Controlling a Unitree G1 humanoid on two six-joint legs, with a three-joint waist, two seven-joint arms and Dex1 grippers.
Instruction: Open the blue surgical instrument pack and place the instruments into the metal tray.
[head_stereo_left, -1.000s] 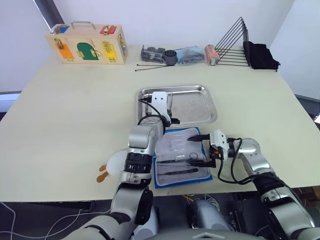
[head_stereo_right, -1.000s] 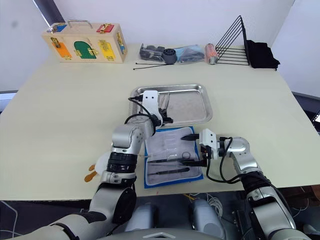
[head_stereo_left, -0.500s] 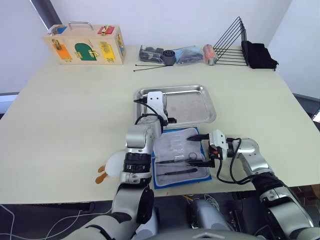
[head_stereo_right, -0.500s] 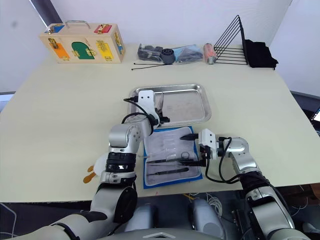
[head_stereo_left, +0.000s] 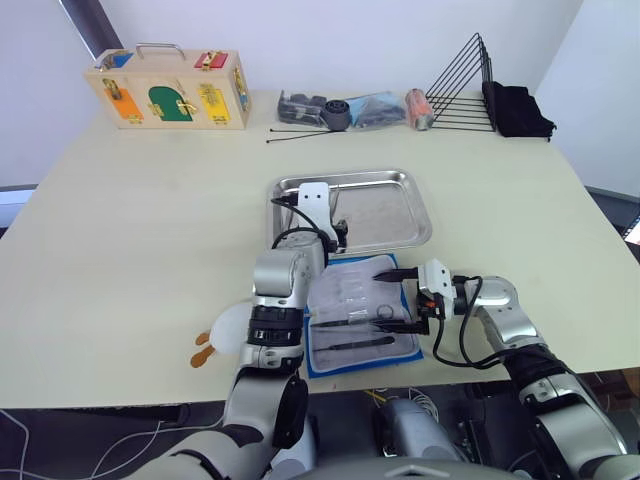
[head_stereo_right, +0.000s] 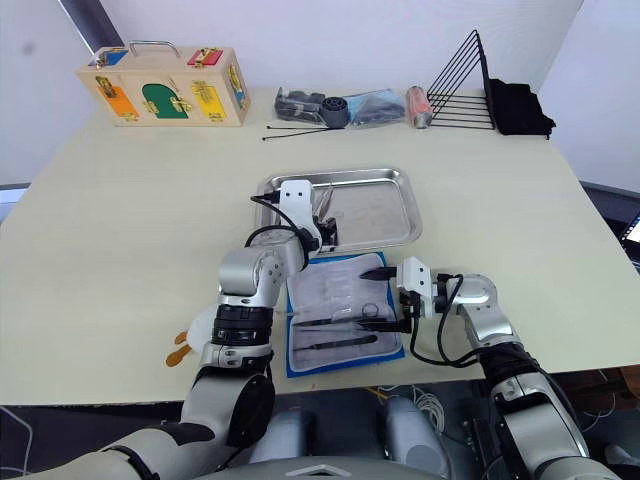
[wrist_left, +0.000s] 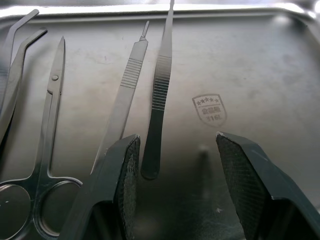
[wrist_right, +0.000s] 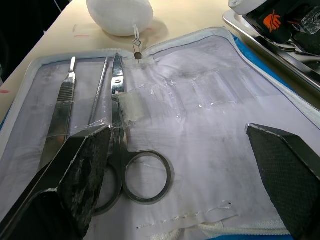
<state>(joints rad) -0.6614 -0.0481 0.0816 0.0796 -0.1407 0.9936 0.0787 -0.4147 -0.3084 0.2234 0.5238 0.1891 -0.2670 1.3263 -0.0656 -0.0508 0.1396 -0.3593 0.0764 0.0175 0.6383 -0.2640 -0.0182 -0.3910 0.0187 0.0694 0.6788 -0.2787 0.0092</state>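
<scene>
Pouch laid wide open at the table's near edge: the blue surgical instrument pack (head_stereo_left: 362, 312) shows its pale grey lining and clear pocket strips, with scissors (wrist_right: 125, 150) and slim steel tools tucked under them. Right gripper (head_stereo_left: 400, 300) hovers over that lining, fingers spread wide, holding nothing. Just beyond the pack sits the metal tray (head_stereo_left: 395, 210), shiny and scuffed. Left gripper (wrist_left: 177, 185) is over the tray, fingers parted and empty, with tweezers (wrist_left: 159, 95) and another pair of scissors (wrist_left: 42, 150) lying on the steel.
</scene>
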